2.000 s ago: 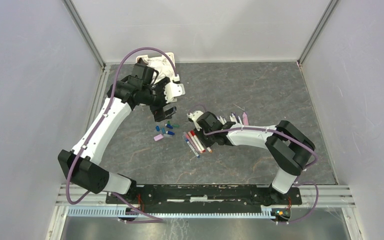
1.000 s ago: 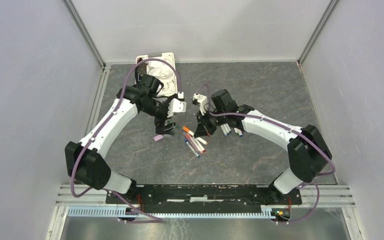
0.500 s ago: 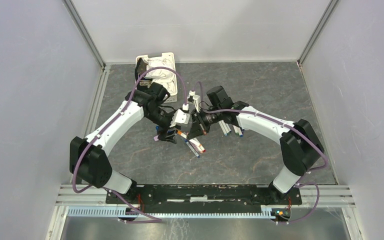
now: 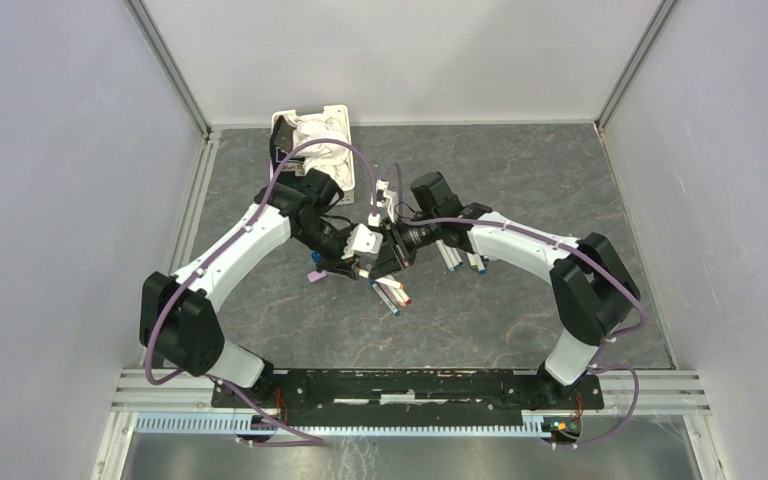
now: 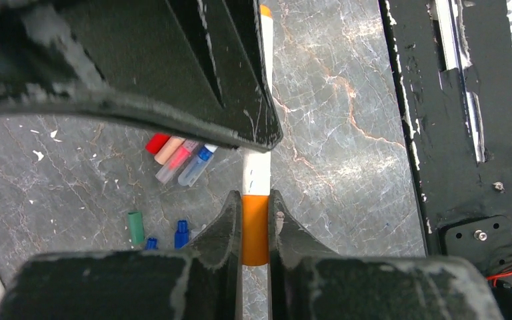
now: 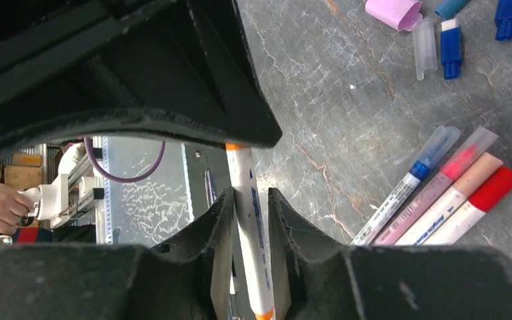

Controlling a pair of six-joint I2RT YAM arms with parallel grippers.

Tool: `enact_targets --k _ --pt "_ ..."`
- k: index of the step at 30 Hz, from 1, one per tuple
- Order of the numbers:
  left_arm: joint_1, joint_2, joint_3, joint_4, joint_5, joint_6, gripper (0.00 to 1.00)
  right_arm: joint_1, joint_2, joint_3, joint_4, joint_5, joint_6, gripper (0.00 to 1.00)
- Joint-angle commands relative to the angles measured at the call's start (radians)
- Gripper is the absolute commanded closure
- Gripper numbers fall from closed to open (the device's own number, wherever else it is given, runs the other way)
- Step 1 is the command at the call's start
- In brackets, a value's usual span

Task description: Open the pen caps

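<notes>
DESK: What lies nearest you?

ARM: Four capped pens [image 4: 390, 292], side by side on the grey counter [image 4: 520, 320], with red, peach, pink and blue ends.

DESK: And your hands?

ARM: Just above those pens, mid-counter, they face each other tip to tip. My left hand [image 5: 255, 203] pinches the orange cap [image 5: 255, 233]. My right hand [image 6: 249, 200] is slightly open around the same pen's white barrel [image 6: 255, 260]. Cap and barrel meet with no gap I can see.

DESK: The other caps?

ARM: Loose caps [image 5: 135, 228] lie on the counter beside my left hand, green and blue, with a pink cap [image 6: 393, 12] nearby. Spare pens [image 4: 460, 260] rest by my right forearm. Farthest back, a white basket [image 4: 341, 112] holding cloth sits in the back-left corner.
</notes>
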Motion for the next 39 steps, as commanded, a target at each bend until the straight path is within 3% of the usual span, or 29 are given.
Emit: enact_targets --k 1,5,9,17,23,27,32,36,39 --pt "-0.016 -0.007 0.002 0.016 0.013 0.035 0.98 0.017 0.046 0.019 0.100 -0.027 0.048 0.70" --pt "-0.015 -0.009 0.009 0.014 0.007 0.035 0.98 0.024 0.089 0.026 0.121 -0.046 0.075 0.73" --pt "-0.015 -0.007 0.013 -0.009 -0.025 0.057 0.98 0.018 0.082 0.014 0.131 -0.023 0.091 1.00" --pt "0.044 0.000 0.027 -0.014 -0.290 0.140 0.98 -0.046 -0.002 -0.105 -0.026 0.025 -0.047 1.00" --pt "0.186 0.076 0.151 -0.063 -0.320 0.212 0.98 -0.090 -0.060 -0.200 -0.059 0.068 -0.092 1.00" --pt "0.222 0.099 0.134 -0.013 -0.337 0.203 0.98 -0.123 -0.088 -0.215 -0.085 0.115 -0.111 1.00" --pt "0.230 0.113 0.025 0.178 -0.333 0.100 0.98 -0.181 -0.133 -0.196 -0.099 0.330 -0.090 1.00" --pt "0.244 0.159 -0.030 0.314 -0.374 0.009 0.98 -0.214 -0.169 -0.165 -0.115 0.650 -0.059 1.00" --pt "0.254 0.202 -0.044 0.401 -0.393 -0.069 0.94 -0.232 -0.183 -0.167 -0.092 0.779 -0.040 1.00"
